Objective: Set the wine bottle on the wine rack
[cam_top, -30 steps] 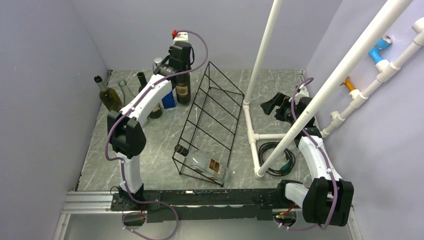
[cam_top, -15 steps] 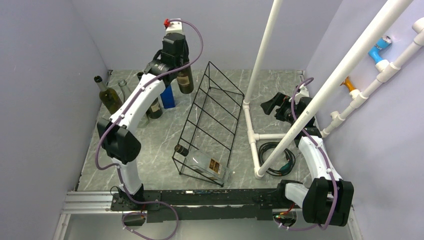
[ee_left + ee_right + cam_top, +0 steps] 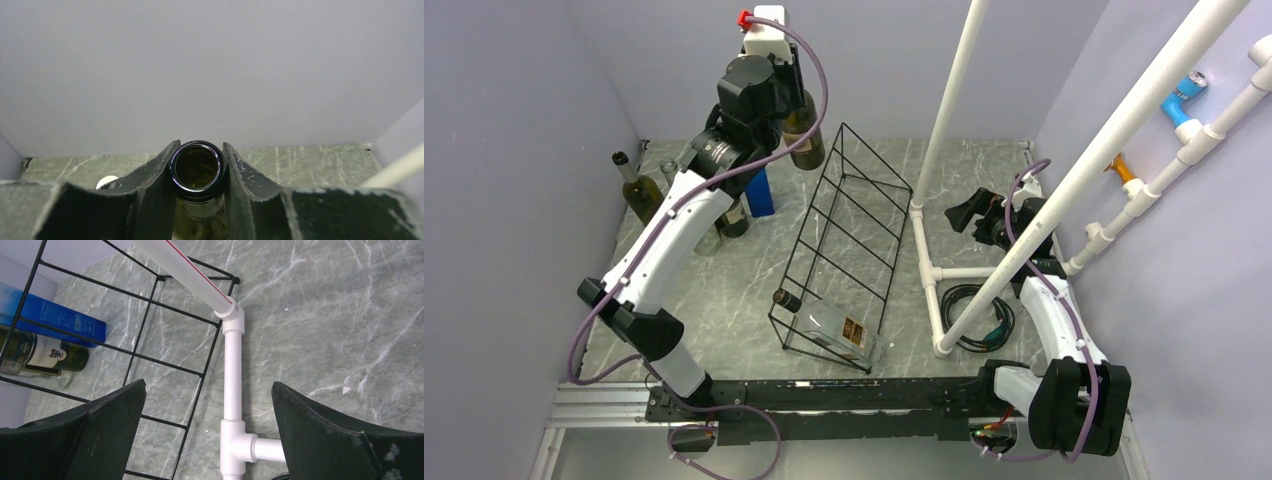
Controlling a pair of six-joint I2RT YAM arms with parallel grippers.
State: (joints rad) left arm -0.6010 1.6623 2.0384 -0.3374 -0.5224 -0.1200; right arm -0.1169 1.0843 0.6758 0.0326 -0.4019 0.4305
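Right gripper (image 3: 208, 385), spread wide and empty, hangs beside the white pipe frame (image 3: 927, 270) over open floor. One clear bottle (image 3: 834, 327) lies in the wine rack's (image 3: 844, 235) near end. Three bottles (image 3: 639, 190) stand by the left wall. Farthest, left gripper (image 3: 197, 150) pinches one wine bottle's (image 3: 805, 140) neck, raised above the rack's far corner.

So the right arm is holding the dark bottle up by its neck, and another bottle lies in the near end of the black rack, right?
No, it's the left gripper holding the dark bottle by its neck, as the left wrist view shows. The right gripper is open and empty. The clear bottle does lie in the rack's near end.
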